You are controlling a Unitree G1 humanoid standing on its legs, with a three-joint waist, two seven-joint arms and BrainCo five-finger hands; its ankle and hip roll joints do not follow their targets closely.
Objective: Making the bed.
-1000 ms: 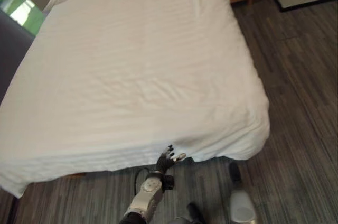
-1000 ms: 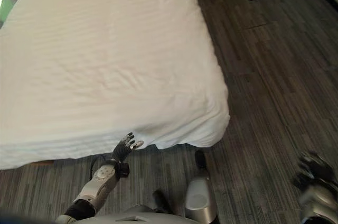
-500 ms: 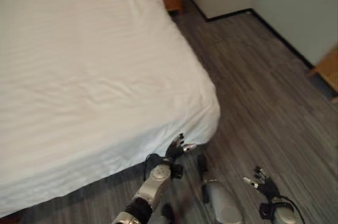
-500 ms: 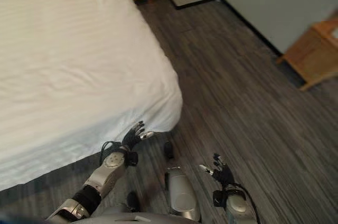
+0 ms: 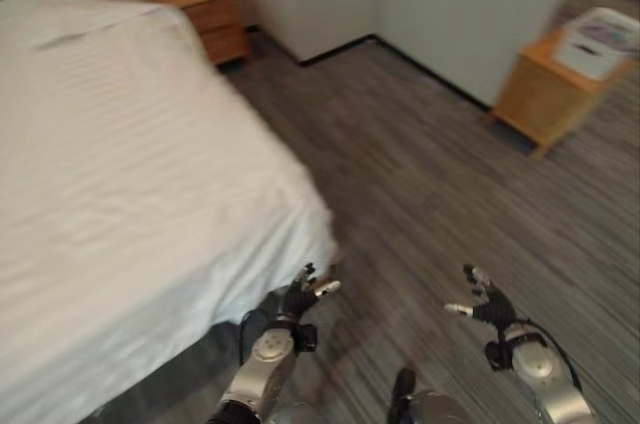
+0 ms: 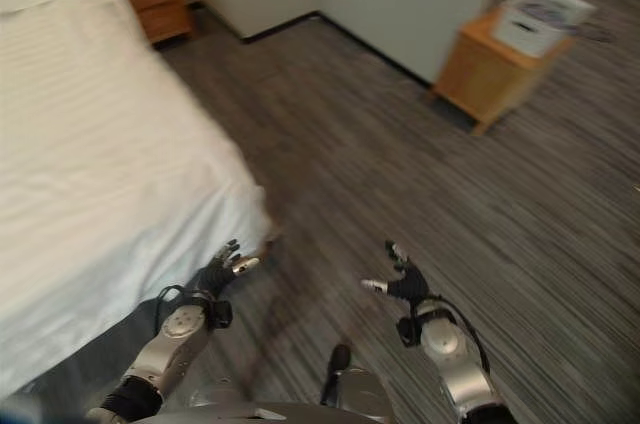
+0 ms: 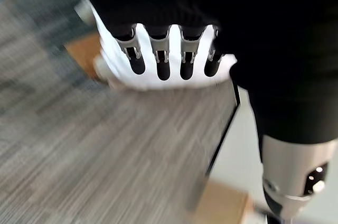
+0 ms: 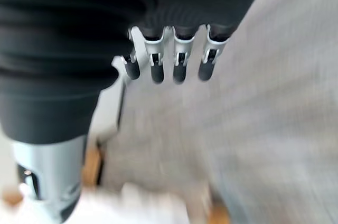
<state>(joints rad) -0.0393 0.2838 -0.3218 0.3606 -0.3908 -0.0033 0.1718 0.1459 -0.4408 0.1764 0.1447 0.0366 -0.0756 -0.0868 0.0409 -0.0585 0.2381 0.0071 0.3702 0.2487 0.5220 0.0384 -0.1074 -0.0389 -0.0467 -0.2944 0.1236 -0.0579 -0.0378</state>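
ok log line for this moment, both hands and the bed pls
left hand: open, at corner of white-sheeted bed, holding nothing | right hand: open, over grey striped floor | sheet: flat

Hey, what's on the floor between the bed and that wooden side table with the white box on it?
Nothing: in the left eye view, bare grey-striped floor runs from the bed to the wooden side table.
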